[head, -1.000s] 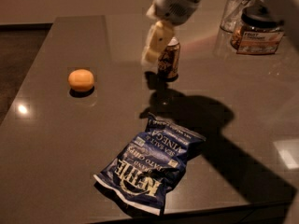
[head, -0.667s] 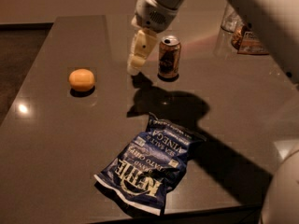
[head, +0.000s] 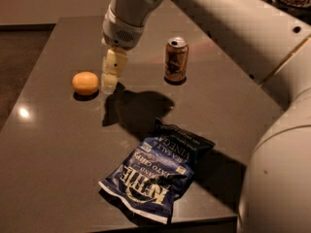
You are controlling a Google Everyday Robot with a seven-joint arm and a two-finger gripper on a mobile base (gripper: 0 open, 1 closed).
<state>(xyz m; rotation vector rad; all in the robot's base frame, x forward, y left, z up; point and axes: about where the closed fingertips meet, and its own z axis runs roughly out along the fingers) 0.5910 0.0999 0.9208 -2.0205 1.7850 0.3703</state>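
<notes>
Camera view: near the desk's (head: 43,169) left edge lies the orange (head: 85,83). Just right of it hangs the gripper (head: 110,80); whether it is apart or together I cannot tell. A soda can (head: 176,58) stands farther back, and a chip bag (head: 155,176) lies at the near edge.

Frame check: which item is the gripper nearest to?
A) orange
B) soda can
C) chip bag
A: the gripper hangs just beside the orange, low over the table. The soda can stands farther off toward the back, and the chip bag lies near the front edge.
</notes>
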